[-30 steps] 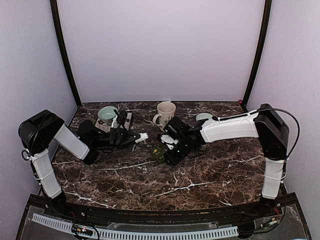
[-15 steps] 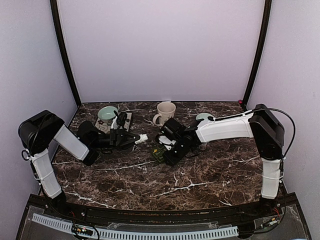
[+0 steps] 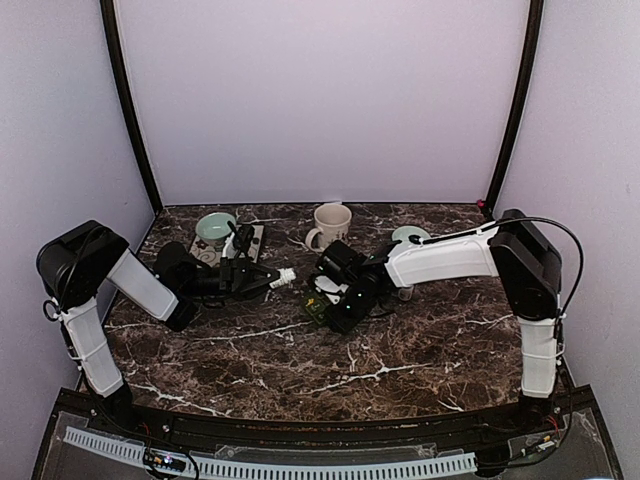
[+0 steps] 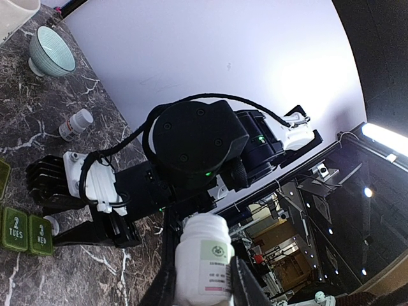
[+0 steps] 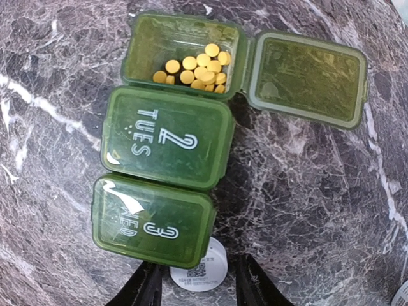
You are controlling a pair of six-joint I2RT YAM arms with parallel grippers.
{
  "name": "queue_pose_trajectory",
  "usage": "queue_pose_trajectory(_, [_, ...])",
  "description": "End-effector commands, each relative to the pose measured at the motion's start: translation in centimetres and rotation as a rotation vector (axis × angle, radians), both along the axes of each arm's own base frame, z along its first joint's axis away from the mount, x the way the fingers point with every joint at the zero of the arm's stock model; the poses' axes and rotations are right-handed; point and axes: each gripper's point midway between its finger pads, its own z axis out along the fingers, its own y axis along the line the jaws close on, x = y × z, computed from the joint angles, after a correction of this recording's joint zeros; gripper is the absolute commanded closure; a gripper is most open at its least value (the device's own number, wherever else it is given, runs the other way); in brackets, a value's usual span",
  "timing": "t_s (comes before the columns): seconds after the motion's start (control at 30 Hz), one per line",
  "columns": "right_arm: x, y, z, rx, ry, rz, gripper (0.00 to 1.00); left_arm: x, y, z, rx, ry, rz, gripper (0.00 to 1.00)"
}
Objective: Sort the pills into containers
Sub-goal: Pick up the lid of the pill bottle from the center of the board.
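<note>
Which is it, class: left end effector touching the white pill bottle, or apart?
Touching. Left wrist view: the left end effector clamps the white pill bottle between its fingers.

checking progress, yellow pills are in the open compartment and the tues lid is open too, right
No: the TUES lid is shut, as the right wrist view shows. The yellow pills are in the open compartment beside it.

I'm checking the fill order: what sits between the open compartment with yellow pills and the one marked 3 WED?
The closed 2 TUES compartment, adjoining both, seen in the right wrist view.
</note>
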Motion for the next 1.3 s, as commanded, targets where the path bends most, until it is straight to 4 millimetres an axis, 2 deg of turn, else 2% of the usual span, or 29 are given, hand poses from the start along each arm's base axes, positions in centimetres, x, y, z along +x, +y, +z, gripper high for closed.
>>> queue_pose_trajectory(0.0, [-0.1,0.9,0.1,0.001,-0.01,0.017,0.62,-1.0,0.8,3.1,-0.074,-0.157,0.003,0.98])
queue_pose_trajectory(0.13, [-0.2,0.8,-0.1,-0.004,-0.005,0.019,0.67,-1.1,0.8,3.1,-0.074,-0.157,0.002,0.98])
queue_pose_trajectory(0.37, [-0.5,0.7,-0.2,-0.004,0.006,0.021,0.85,-1.2,0.9,3.2,-0.076,-0.158,0.004,0.98])
queue_pose_trajectory(0.73, [-1.7,-0.2,1.7,0.057,0.005,0.013,0.95,-1.4,1.0,4.3,-0.072,-0.152,0.003,0.98])
queue_pose_trajectory(0.83, [-2.1,-0.4,3.1,0.091,-0.002,0.012,0.97,-1.4,1.0,5.0,-0.07,-0.155,0.002,0.98])
queue_pose_trajectory(1.0, [-2.5,-0.7,7.0,0.164,-0.035,0.012,0.98,-1.4,1.0,6.9,-0.1,-0.159,-0.005,0.98])
queue_pose_trajectory(1.27, [-2.5,0.0,15.3,0.333,-0.112,0.014,0.98,-1.6,1.1,10.0,-0.138,-0.182,-0.004,0.98])
